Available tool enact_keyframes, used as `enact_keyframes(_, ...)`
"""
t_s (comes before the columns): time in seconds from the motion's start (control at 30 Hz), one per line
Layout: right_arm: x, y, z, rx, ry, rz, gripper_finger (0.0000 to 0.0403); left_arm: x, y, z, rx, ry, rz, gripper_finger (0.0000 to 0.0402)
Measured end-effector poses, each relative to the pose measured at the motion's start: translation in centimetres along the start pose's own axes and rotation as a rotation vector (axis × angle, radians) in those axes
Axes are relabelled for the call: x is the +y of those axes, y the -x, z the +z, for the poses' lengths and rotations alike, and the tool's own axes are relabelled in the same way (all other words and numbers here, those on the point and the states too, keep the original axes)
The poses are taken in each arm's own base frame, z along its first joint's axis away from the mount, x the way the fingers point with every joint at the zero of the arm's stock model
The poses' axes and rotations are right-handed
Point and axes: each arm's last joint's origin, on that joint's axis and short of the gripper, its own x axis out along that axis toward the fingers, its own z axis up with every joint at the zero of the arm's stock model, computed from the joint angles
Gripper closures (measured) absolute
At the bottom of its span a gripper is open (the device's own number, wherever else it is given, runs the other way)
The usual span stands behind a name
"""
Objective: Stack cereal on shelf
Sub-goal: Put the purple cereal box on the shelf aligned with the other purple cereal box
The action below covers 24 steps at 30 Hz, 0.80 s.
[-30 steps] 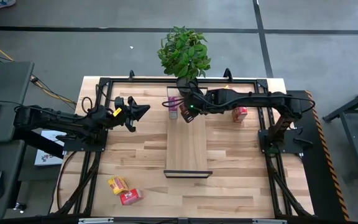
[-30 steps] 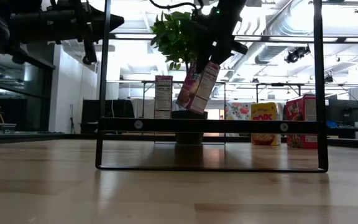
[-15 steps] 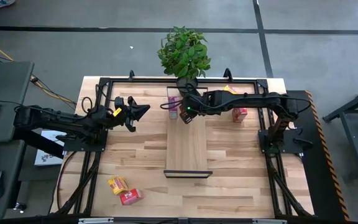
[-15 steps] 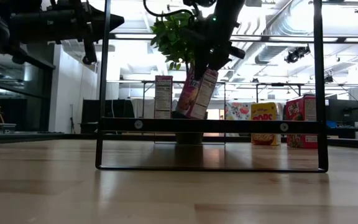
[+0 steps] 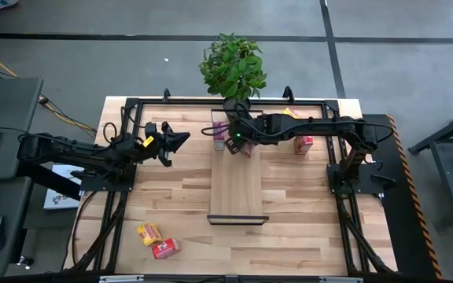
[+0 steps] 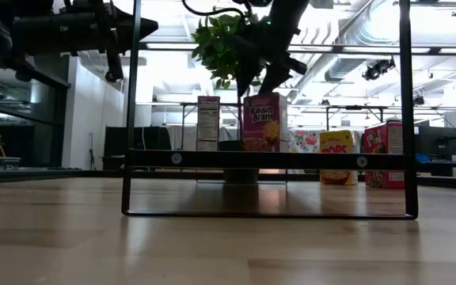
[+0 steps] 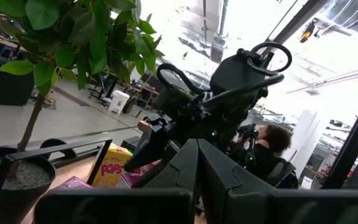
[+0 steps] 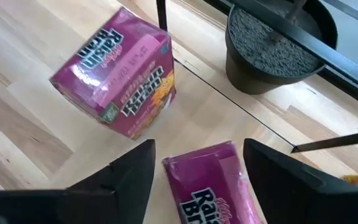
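from above, the right gripper (image 5: 235,141) hung over the far end of the shelf (image 5: 237,185), the left gripper (image 5: 175,141) pressed shut off to its side. at table level, a pink cereal box (image 6: 264,122) stood upright on the shelf beside another box (image 6: 208,123). in the right wrist view, the fingers (image 8: 132,171) were spread either side of that box, not pinching it

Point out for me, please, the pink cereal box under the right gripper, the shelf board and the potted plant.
pink cereal box (image 6: 264,122): low view, on its front face.
shelf board (image 5: 237,189): high view, on the bare wood in the middle of the board.
potted plant (image 5: 233,64): high view, on its leaves.
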Motion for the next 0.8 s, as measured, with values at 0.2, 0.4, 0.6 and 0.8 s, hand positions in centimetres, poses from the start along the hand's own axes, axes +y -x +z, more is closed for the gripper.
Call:
enact_keyframes(0.2, 0.0, 0.2, 0.2, -0.016, 0.084, 0.006, 0.0160, 0.0, 0.0, 0.0, 0.000, -0.010, 0.000, 0.0401)
enact_keyframes(0.4, -0.8, 3.0, 0.1, -0.044, 0.190, -0.028, 0.0160, 0.0, 0.0, 0.0, 0.003, -0.017, 0.002, 0.0402)
enact_keyframes(0.6, -1.7, 7.5, -2.2, -0.039, 0.273, -0.143, 0.0205, 0.0, 0.0, 0.0, 0.003, -0.017, 0.001, 0.0401)
enact_keyframes(0.8, -2.3, 9.7, -5.9, -0.049, 0.280, -0.213, 0.0339, 0.0, 0.0, 0.0, 0.003, -0.017, 0.001, 0.0402)
